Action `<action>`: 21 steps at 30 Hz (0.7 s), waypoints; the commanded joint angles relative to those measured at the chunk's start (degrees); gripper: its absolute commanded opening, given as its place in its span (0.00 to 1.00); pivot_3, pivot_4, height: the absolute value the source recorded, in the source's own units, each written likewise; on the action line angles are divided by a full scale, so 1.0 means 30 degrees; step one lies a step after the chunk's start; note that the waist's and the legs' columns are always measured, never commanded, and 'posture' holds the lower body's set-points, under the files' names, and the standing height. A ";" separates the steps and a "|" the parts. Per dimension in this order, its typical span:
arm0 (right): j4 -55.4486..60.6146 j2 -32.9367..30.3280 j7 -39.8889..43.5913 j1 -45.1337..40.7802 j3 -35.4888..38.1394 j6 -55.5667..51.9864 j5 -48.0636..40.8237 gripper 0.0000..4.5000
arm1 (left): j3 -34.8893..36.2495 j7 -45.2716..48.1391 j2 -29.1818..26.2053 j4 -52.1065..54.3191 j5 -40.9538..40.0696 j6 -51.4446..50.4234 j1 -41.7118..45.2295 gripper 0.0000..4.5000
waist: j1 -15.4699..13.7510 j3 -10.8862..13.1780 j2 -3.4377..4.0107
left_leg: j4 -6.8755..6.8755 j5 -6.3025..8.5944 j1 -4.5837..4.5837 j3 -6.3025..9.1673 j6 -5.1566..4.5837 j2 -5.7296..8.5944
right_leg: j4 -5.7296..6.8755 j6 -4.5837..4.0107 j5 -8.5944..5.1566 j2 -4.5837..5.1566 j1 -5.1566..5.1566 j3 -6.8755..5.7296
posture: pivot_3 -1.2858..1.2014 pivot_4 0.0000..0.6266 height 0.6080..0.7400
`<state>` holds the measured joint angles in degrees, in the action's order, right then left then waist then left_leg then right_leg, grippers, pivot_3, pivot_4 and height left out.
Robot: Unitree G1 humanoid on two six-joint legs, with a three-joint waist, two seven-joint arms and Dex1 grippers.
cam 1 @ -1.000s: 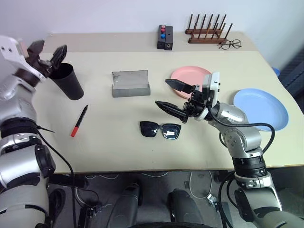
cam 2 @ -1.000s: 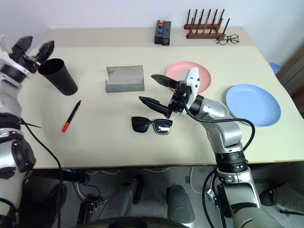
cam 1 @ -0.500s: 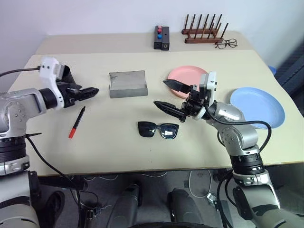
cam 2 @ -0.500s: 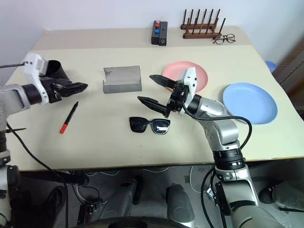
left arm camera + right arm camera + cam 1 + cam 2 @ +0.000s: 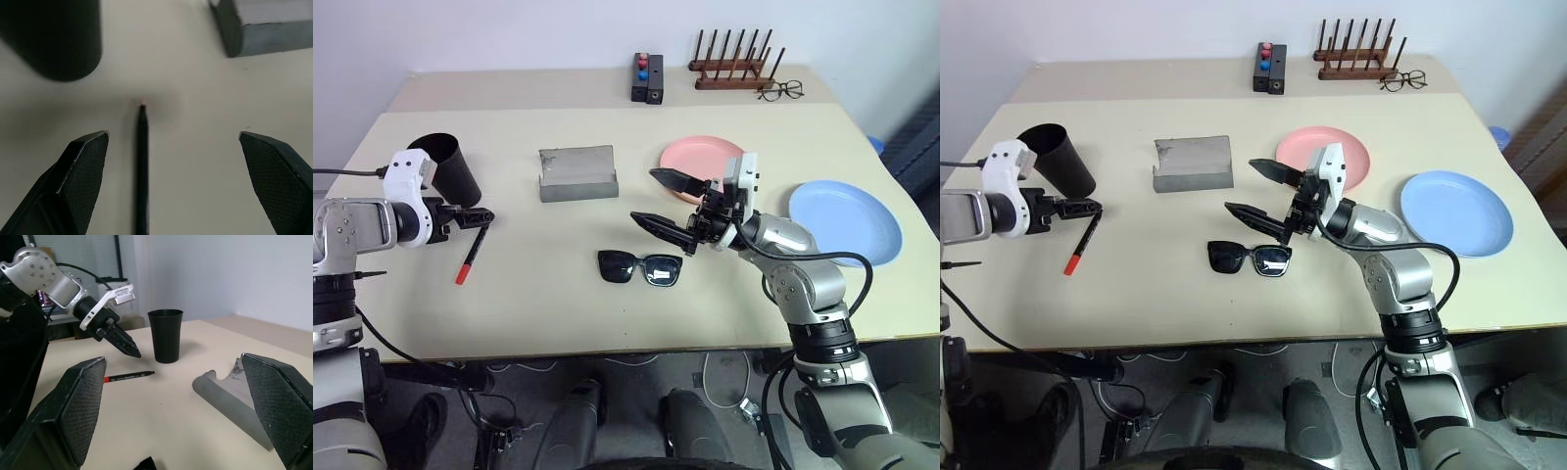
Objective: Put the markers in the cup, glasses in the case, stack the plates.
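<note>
Down from above the tall black tapered plastic cup your left gripper has come, and it now sits low over the beige table, fingers spread wide and holding nothing. Item directly ahead: slim black marker with a red end, flat on the table, black tip just under the fingertips, red end toward the near table edge; its long axis runs roughly in line with the gripper's pointing, left of centre between the jaws in the wrist view. Your left arm is far the nearer. Cup: upright, just beyond the gripper. Right gripper: wide, empty, raised above the black-framed sunglasses. Grey rectangular case: lid open, mid-table. Salmon pink plate and light blue plate: well apart, unstacked.
</note>
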<state>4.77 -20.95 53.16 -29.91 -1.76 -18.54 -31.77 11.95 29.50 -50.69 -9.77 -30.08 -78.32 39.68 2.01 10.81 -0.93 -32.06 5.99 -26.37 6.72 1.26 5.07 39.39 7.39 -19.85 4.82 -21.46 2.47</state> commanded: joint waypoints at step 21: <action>0.1926 -0.0105 -0.1241 -0.0607 0.0182 -0.1168 -0.0184 1.00 | -0.3413 0.0833 0.2786 -0.6259 0.4213 0.5958 0.1812 0.98 | -0.0431 -0.0016 0.0018 | -0.0003 0.0003 0.0025 -0.0002 0.0004 0.0012 | -0.0001 -0.0001 0.0000 0.0066 0.0002 -0.0009 | 0.52 0.24 1.00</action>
<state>7.96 -21.17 49.76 -30.28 -1.89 -22.20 -31.77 2.87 31.47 -42.87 -27.29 -18.50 -61.40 45.05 0.72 10.77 -0.88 -32.07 6.00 -26.29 6.72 1.28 5.11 39.38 7.39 -19.85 5.02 -21.45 2.45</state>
